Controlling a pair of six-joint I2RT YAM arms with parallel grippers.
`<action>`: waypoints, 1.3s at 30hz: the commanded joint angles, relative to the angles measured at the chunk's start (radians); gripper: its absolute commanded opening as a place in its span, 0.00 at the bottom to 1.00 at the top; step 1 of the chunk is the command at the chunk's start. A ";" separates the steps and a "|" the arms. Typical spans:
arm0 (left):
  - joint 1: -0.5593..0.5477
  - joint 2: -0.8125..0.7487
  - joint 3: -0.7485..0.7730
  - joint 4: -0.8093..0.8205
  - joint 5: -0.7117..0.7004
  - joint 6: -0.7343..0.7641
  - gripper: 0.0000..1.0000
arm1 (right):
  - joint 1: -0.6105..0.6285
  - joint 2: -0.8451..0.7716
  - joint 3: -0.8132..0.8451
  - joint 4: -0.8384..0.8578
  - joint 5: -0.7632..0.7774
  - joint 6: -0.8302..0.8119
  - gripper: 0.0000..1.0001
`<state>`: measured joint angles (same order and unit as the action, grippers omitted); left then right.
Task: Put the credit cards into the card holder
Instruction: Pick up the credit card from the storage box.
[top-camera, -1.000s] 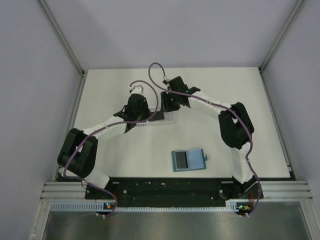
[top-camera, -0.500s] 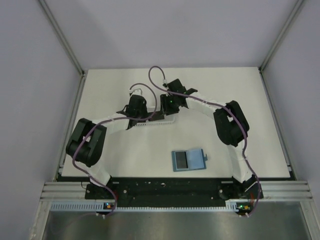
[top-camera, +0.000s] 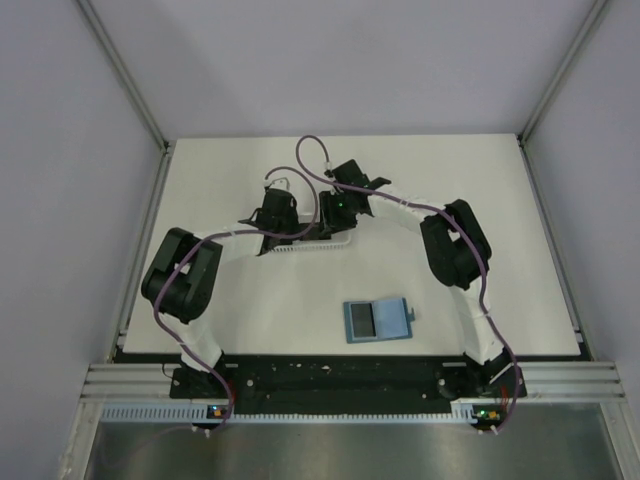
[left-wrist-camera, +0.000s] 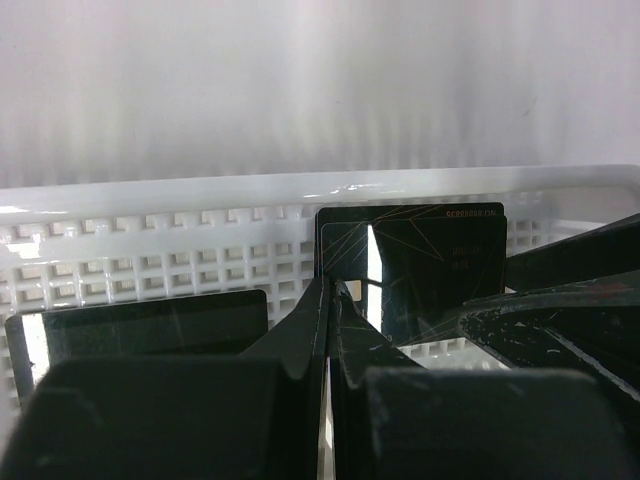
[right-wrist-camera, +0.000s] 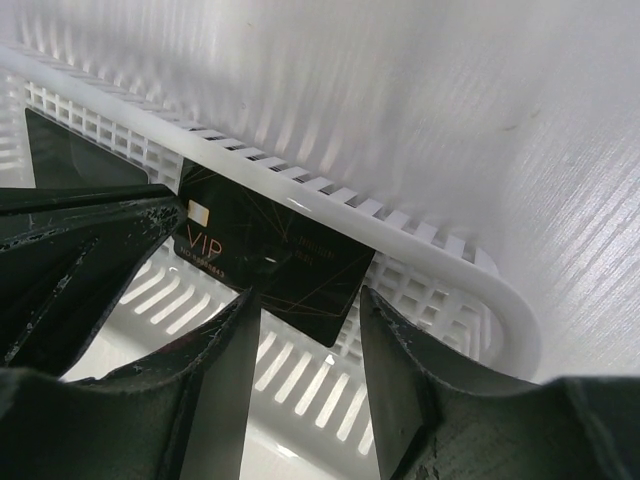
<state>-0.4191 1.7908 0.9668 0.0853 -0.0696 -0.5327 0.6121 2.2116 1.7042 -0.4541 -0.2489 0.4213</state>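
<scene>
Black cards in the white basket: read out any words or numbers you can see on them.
"VIP", in gold, on the black card in the white basket, right wrist view.
Print under "VIP" and mid-card: too small to read.
Small line along the top edge of the upright card, left wrist view: too blurred to read.
</scene>
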 joint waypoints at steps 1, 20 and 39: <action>0.005 0.041 0.018 0.005 0.022 0.000 0.00 | -0.006 0.016 0.052 0.000 -0.010 -0.003 0.44; 0.005 0.059 0.019 0.008 0.040 0.004 0.00 | -0.006 -0.061 0.017 0.043 -0.069 -0.024 0.40; 0.013 0.068 0.019 0.008 0.056 0.000 0.00 | -0.006 -0.151 -0.103 0.206 -0.139 -0.012 0.40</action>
<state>-0.4057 1.8225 0.9817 0.1299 -0.0448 -0.5323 0.6006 2.1288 1.6024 -0.3500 -0.3351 0.4114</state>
